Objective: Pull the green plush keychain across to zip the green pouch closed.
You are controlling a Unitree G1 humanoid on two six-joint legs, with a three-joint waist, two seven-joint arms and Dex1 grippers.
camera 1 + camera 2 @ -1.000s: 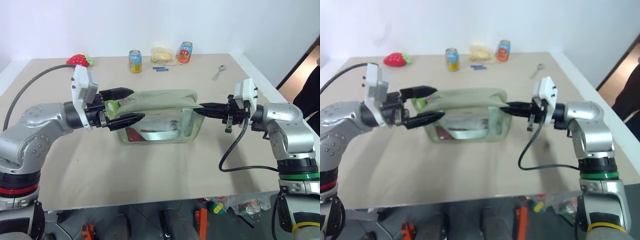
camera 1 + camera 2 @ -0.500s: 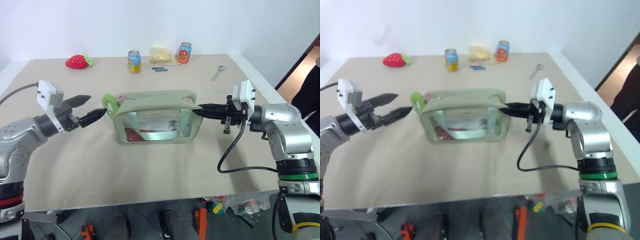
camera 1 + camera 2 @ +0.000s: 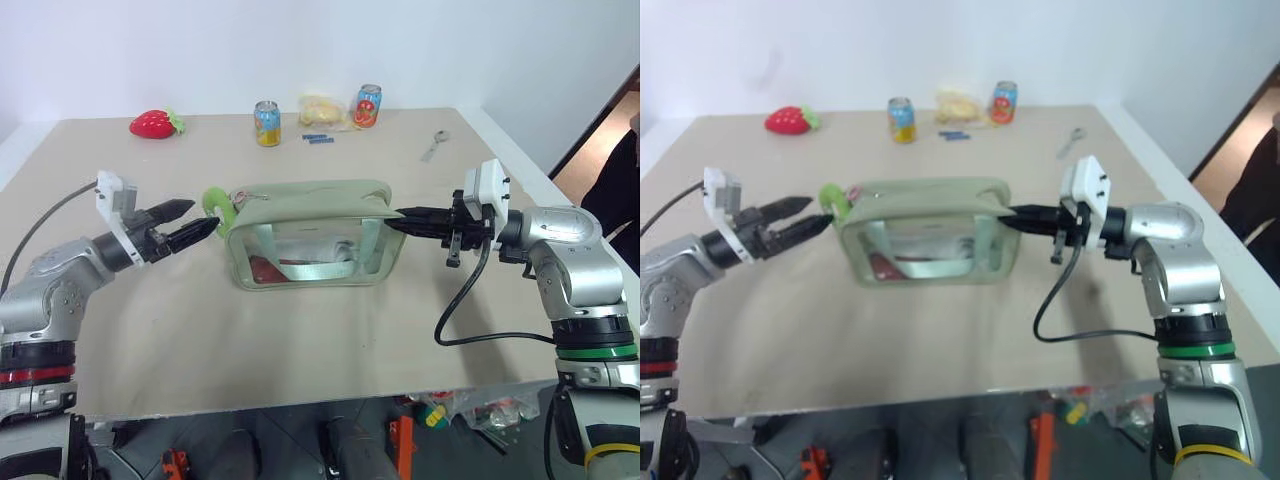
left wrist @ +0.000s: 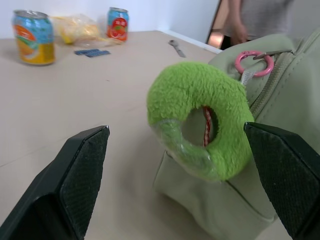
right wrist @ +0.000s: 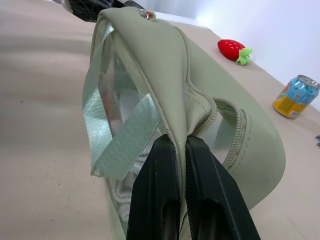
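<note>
Black fingers of the right gripper (image 5: 181, 165) pinch the pouch's (image 3: 315, 235) end fabric; the left gripper (image 3: 196, 221) has its fingers spread, tips just beside the keychain (image 4: 200, 120) at the pouch's other end, mid-tabletop (image 3: 300, 330), nearer the far edge.

Pouch contents (image 3: 300, 262) indistinct behind clear panel, perhaps cloth; person (image 4: 250, 20) cut off by frame top.

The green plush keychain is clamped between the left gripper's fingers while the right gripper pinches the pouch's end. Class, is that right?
Not quite. The left gripper is open: in the left wrist view the green plush keychain hangs free between its spread fingers. The right gripper does pinch the green pouch.
</note>
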